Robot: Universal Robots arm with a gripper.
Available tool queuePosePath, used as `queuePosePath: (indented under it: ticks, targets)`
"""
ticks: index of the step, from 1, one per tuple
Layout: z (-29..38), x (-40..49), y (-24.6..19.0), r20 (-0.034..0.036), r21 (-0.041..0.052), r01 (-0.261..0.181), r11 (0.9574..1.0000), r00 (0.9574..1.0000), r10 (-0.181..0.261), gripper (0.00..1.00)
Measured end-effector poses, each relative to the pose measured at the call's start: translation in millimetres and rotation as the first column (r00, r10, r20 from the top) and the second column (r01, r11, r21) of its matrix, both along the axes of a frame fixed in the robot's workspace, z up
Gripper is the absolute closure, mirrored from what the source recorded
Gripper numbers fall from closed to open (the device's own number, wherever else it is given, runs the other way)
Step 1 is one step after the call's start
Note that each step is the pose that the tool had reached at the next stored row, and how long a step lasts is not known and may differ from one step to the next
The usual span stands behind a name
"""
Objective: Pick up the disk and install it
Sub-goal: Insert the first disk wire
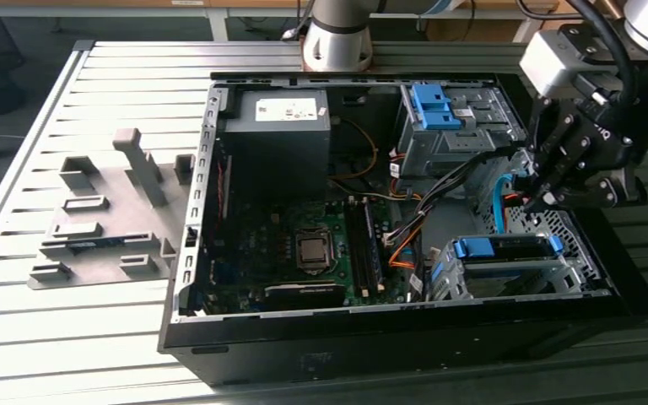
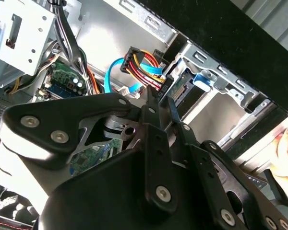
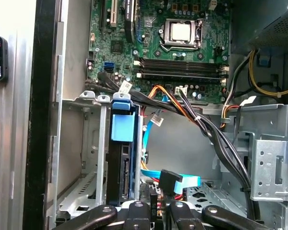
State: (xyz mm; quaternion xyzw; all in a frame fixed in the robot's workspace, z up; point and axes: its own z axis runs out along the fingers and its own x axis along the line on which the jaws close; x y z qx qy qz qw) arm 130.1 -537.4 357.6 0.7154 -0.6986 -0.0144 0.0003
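Silver metal in a blue plastic frame: item one is the flat rectangular hard drive, the disk point(image 1: 504, 249). You will find it at the lower right of the exterior view, lying in the grey sheet-metal drive cage point(image 1: 442, 274) at the corner of the black open computer case point(image 1: 414, 337). In the first wrist view it stands edge-on in that cage, its blue tab point(image 3: 122, 127) outermost.

Handling, as a judgement:
- Rigid and fairly heavy for its size; it will not flex.
- Fragile to knocks, so do not drop or jar it.
- Bare metal faces are likely slippery.
- Take hold across the blue frame's long edges, or at the blue tab, and keep off the label face and the connector end.

Item two: the black robot gripper point(image 1: 538, 202), hanging over the case's right side just above the cage. It is slightly open, but from these pictures you cannot tell whether it holds anything. In both wrist views it sits close to the flat blue data cable point(image 3: 182, 182) and, in the second wrist view, the red-and-yellow power wire bundle point(image 2: 144, 64); mind both when you work here.

Item three: a bare blue plastic clip point(image 1: 431, 105) in the upper cage, not the disk.

Item four: a person's hand point(image 2: 285, 153) at the case edge.
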Motion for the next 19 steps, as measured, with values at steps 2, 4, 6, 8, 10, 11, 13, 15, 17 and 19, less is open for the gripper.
queuePosePath:
  ticks: [2, 4, 6, 8, 10, 11, 13, 15, 17, 19]
  targets:
    - [-0.7, 1.1, 0.3, -0.0003, -0.0003, 0.000, 1.0000, 1.0000, 0.000, 0.76]
    - [-1.4, 2.4, 0.4, -0.0007, -0.0004, 0.000, 1.0000, 1.0000, 0.000, 0.76]
    - [-2.1, 3.4, 0.4, -0.0009, -0.0003, 0.000, 1.0000, 1.0000, 0.000, 0.76]
    - [-2.9, 4.0, 0.5, -0.0009, -0.0001, 0.000, 1.0000, 1.0000, 0.000, 0.76]
    - [-3.6, 4.0, 0.5, -0.0009, -0.0006, 0.000, 1.0000, 1.0000, 0.000, 0.78]
    - [-3.8, 4.1, 0.5, -0.0009, -0.0013, 0.000, 1.0000, 1.0000, 0.000, 0.78]
    - [-4.1, 4.1, 0.1, -0.0009, -0.0038, 0.000, 1.0000, 1.0000, 0.000, 0.84]
    - [-4.1, 3.6, -0.2, -0.0004, -0.0073, 0.000, 1.0000, 1.0000, 0.000, 0.84]
    - [-4.2, 0.9, -0.2, 0.0042, -0.0090, 0.000, 1.0000, 1.0000, 0.000, 0.84]
    - [-4.7, -1.5, -0.1, 0.0144, -0.0093, 0.004, 0.9999, 0.9999, -0.004, 0.84]
